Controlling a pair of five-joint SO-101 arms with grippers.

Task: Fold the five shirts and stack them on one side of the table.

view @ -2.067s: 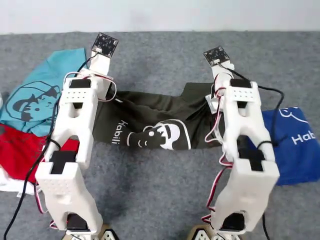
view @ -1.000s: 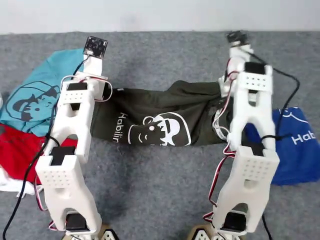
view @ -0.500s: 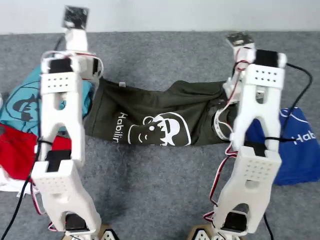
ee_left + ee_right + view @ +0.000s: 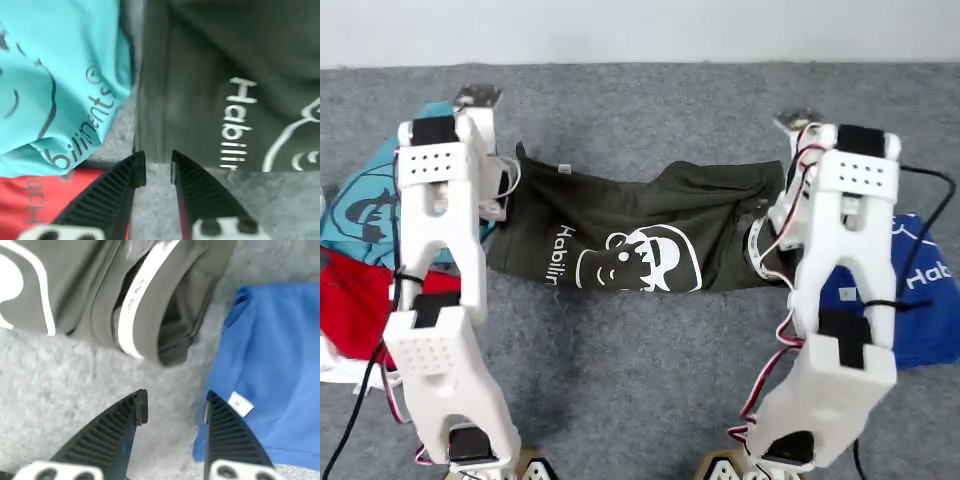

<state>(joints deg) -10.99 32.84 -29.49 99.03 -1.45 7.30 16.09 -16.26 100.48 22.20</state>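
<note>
The olive shirt [image 4: 620,240] is spread rumpled, print up; released left jaws are poised at its 9 o'clock edge, released right jaws at 3 o'clock.

dark shirt [image 4: 620,240] spread wider — flatter

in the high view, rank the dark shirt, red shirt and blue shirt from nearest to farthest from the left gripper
1. dark shirt, its left edge at the left gripper tips
2. red shirt, on the table's left side
3. blue shirt, far right side
</note>
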